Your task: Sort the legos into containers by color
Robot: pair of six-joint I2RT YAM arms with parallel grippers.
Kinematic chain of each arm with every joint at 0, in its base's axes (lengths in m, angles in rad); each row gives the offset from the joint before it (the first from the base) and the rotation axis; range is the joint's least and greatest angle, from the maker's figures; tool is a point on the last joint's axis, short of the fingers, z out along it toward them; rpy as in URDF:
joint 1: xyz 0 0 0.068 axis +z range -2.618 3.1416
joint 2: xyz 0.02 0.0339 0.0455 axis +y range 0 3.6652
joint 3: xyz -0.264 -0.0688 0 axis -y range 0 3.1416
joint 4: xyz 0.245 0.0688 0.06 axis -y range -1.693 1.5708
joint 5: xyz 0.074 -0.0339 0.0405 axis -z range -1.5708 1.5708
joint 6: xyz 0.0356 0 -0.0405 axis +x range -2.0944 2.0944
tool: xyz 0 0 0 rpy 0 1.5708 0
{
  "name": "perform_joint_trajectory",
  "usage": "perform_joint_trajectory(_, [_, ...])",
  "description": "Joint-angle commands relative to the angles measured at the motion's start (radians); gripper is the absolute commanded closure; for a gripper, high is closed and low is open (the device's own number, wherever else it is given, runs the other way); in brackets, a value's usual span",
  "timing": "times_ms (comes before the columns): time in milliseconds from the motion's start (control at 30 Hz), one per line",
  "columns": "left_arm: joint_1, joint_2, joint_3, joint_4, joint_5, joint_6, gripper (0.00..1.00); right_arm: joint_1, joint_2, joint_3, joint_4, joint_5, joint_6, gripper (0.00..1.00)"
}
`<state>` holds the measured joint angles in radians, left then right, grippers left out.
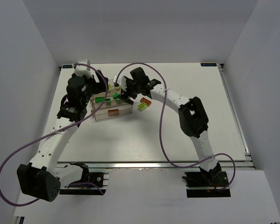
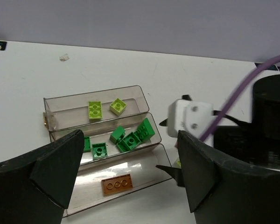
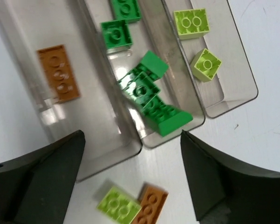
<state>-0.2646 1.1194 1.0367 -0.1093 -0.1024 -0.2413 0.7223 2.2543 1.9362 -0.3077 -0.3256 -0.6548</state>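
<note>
Three long, narrow clear plastic bins [image 2: 67, 112] with smooth walls and rounded corners sit stepped side by side on the matte white counter [image 2: 130, 65]. From the left wrist, the far bin holds two lime studded bricks [image 2: 94, 110]. The middle bin holds a jumble of glossy dark green bricks [image 2: 130, 139], some tipped on edge, and the near one holds a flat orange plate [image 2: 116, 184].

Just past the bins' open-topped end, a loose lime brick [image 3: 115, 204] and a loose orange brick [image 3: 151, 203] lie touching on the counter, both blurred.

The right hand [image 3: 131, 135] hangs over that end, its black wedge-shaped fingers [image 3: 42, 177] spread wide with nothing between them. The left hand [image 2: 129, 134] hovers over the bins from the other side, also wide apart and holding nothing. The two hands crowd close together there. The enclosure's white walls [image 1: 23, 93] stand well apart from the bins.
</note>
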Motion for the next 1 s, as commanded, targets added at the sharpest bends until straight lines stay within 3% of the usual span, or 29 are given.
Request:
perform_joint_trajectory(0, [0.004, 0.034, 0.002, 0.011, 0.084, -0.007, 0.10, -0.026, -0.183, -0.092, -0.011, -0.068, 0.050, 0.11])
perform_joint_trajectory(167, [0.004, 0.077, -0.007, 0.039, 0.205, -0.050, 0.02, -0.105, -0.416, -0.345, 0.117, -0.138, 0.151, 0.11])
perform_joint_trajectory(333, [0.004, 0.135, -0.021, 0.086, 0.268, -0.127, 0.02, -0.280, -0.658, -0.659, 0.281, -0.377, 0.415, 0.11])
perform_joint_trajectory(400, [0.004, 0.152, -0.027, 0.102, 0.345, -0.128, 0.02, -0.338, -0.719, -0.742, 0.350, -0.470, 0.448, 0.11])
perform_joint_trajectory(467, [0.004, 0.177, -0.027, 0.102, 0.419, -0.130, 0.02, -0.363, -0.783, -0.828, 0.341, -0.601, 0.413, 0.11])
perform_joint_trajectory(500, [0.004, 0.181, -0.029, 0.146, 0.453, -0.131, 0.02, -0.385, -0.797, -0.842, 0.259, -0.654, 0.367, 0.11])
perform_joint_trajectory(600, [0.004, 0.207, -0.035, 0.190, 0.542, -0.168, 0.02, -0.405, -0.849, -0.847, 0.097, -0.684, 0.284, 0.11])
perform_joint_trajectory(700, [-0.001, 0.232, -0.038, 0.226, 0.607, -0.197, 0.04, -0.429, -0.913, -0.859, 0.068, -0.719, 0.310, 0.12])
perform_joint_trajectory(867, [-0.051, 0.302, 0.006, 0.177, 0.626, -0.179, 0.18, -0.432, -1.024, -0.848, -0.031, -0.774, 0.420, 0.39])
perform_joint_trajectory(900, [-0.074, 0.313, 0.020, 0.165, 0.610, -0.168, 0.19, -0.432, -1.061, -0.858, -0.042, -0.792, 0.454, 0.52])
perform_joint_trajectory(967, [-0.103, 0.333, 0.040, 0.117, 0.580, -0.144, 0.21, -0.434, -1.102, -0.920, -0.025, -0.813, 0.494, 0.62])
